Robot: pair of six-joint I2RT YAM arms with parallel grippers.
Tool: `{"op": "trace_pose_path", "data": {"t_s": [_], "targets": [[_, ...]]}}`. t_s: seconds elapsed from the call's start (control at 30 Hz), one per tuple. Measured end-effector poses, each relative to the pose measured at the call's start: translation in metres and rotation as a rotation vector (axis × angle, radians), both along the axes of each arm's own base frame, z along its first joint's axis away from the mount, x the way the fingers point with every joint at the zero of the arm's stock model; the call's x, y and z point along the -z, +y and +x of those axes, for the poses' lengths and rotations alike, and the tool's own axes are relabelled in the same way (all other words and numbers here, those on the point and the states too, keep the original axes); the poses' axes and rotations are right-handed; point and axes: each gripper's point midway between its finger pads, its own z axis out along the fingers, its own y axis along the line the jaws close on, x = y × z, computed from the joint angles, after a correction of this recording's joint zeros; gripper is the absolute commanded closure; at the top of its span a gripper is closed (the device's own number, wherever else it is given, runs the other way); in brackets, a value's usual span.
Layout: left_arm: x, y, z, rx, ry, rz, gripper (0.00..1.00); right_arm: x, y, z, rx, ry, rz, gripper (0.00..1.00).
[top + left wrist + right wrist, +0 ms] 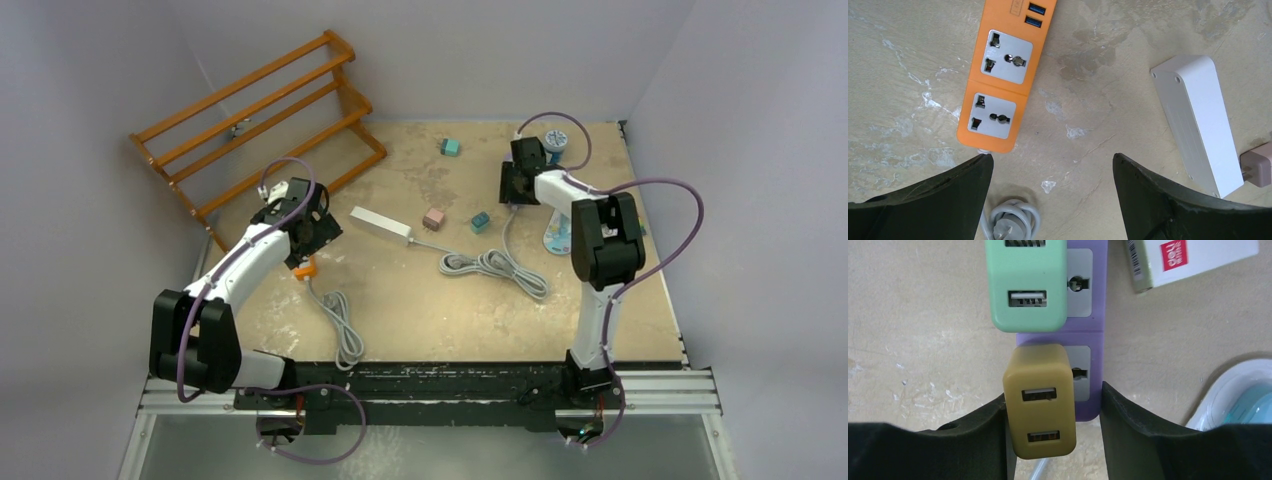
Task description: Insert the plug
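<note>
While the right gripper [1053, 392] straddles the olive charger [1038, 415], grip unclear, tilt threatens. Prongs could jam against the purple strip [1088, 337] beneath its jaws.

Objects only partly seen in my wrist views.
Right wrist view: the mint-green plastic USB charger [1028, 285] and the purple plastic power strip [1088, 332] beneath it run off the top edge, and I cannot identify a round white-and-teal object [1243, 395] at the right edge. Left wrist view: the orange plastic power strip [998, 75] loses its far end, a pink adapter [1258, 162] its right half.
</note>
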Motion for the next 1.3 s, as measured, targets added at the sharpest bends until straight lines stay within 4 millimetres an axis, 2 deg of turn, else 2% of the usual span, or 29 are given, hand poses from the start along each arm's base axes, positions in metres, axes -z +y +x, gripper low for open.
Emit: {"op": "trace_pose_path", "data": {"t_s": [0.1, 0.2, 0.33, 0.4, 0.47, 0.57, 0.7, 0.73, 0.8, 0.93, 1.1, 1.3], "targets": [[0.000, -0.001, 0.000, 0.002, 0.001, -0.003, 0.11, -0.003, -0.002, -0.009, 0.016, 0.012, 0.009, 0.15], [0.000, -0.001, 0.000, 0.005, 0.002, -0.003, 0.10, -0.021, -0.004, -0.020, 0.032, 0.004, 0.030, 0.09], [0.002, 0.000, -0.002, 0.012, 0.003, 0.003, 0.09, -0.076, -0.002, -0.022, 0.031, -0.106, 0.070, 0.08], [0.001, 0.001, -0.004, 0.019, 0.001, 0.008, 0.09, -0.109, 0.004, -0.030, 0.008, -0.179, 0.096, 0.10], [-0.001, 0.002, -0.005, 0.022, -0.008, 0.011, 0.09, -0.134, 0.014, -0.049, -0.029, -0.238, 0.115, 0.13], [-0.004, 0.003, -0.007, 0.022, -0.020, 0.011, 0.09, -0.146, 0.048, -0.095, -0.148, -0.274, 0.149, 0.17], [-0.005, 0.001, -0.006, 0.027, -0.027, 0.005, 0.10, -0.135, 0.095, -0.160, -0.332, -0.263, 0.198, 0.16], [-0.005, 0.001, -0.006, 0.028, -0.028, 0.001, 0.10, -0.127, 0.099, -0.172, -0.353, -0.247, 0.202, 0.14], [-0.006, -0.003, -0.005, 0.034, -0.033, -0.010, 0.11, -0.111, 0.093, -0.185, -0.337, -0.212, 0.196, 0.13], [-0.004, -0.020, -0.005, 0.073, -0.035, -0.010, 0.11, -0.081, 0.076, -0.197, -0.257, -0.132, 0.166, 0.13], [0.008, -0.061, -0.004, 0.157, 0.006, -0.018, 0.11, -0.066, 0.070, -0.199, -0.204, -0.089, 0.142, 0.14], [0.027, -0.091, 0.001, 0.175, 0.048, -0.041, 0.11, -0.036, 0.069, -0.204, -0.182, 0.005, 0.091, 0.27]]}}
